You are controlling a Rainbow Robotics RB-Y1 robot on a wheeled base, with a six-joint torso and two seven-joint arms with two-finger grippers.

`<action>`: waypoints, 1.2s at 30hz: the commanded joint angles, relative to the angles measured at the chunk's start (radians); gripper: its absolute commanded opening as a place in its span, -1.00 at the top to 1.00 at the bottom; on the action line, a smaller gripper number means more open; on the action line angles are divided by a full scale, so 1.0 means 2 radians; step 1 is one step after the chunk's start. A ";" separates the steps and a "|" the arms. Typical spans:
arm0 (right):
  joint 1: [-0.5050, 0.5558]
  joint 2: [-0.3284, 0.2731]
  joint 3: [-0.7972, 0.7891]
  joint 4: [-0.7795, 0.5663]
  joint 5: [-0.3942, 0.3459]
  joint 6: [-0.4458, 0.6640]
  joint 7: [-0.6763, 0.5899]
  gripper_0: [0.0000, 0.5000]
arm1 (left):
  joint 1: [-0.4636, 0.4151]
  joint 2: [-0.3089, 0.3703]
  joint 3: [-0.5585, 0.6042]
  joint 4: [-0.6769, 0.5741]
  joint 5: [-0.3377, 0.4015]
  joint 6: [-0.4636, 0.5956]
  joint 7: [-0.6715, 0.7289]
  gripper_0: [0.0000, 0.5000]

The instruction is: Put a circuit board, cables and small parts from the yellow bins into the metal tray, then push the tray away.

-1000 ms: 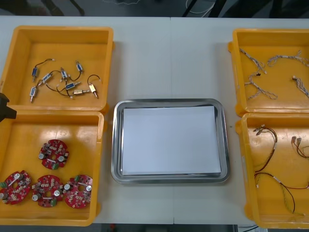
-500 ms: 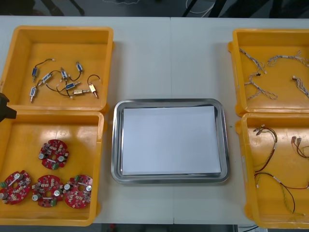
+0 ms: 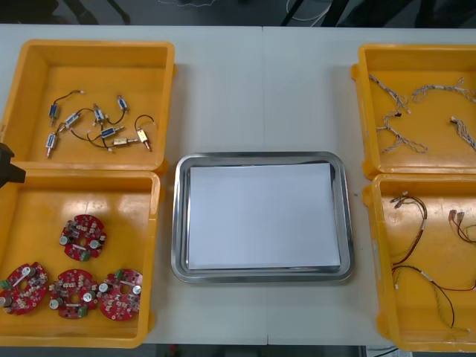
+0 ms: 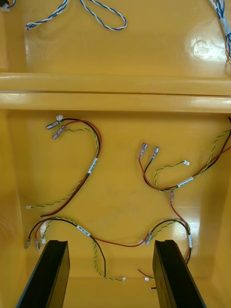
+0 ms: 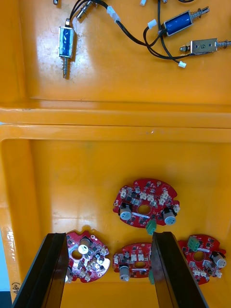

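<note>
While the metal tray lies on the table midway between its left and right edges and nearer the near edge, white inside, we find the task's parts in the yellow bins around it. Four round red circuit boards lie in the bin at the table's near left corner: one alone toward the bin's middle, three in a row along its near wall. The small metal parts, trailing black leads, lie in the bin at the far left corner. The bin at the far right corner holds twisted blue and white cables, and the one at the near right corner holds red, yellow and black cables. Our left gripper hangs over the circuit board bin, its fingers spread wide with nothing between them; the lone board lies just beyond the fingertips, the row of three between and beside the fingers. Our right gripper hangs over the near right bin, its fingers likewise wide apart and gripping nothing, the cables strewn on the bin floor below
</note>
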 commanded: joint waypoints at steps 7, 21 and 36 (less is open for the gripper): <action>-0.007 -0.007 0.005 -0.012 0.004 0.002 -0.016 -1.00 | 0.006 0.002 -0.005 -0.011 -0.005 0.003 0.034 -1.00; -0.007 -0.007 0.005 -0.012 0.004 0.002 -0.016 -1.00 | 0.006 0.002 -0.005 -0.011 -0.005 0.003 0.034 -1.00; -0.007 -0.007 0.005 -0.012 0.004 0.002 -0.016 -1.00 | 0.006 0.002 -0.005 -0.011 -0.005 0.003 0.034 -1.00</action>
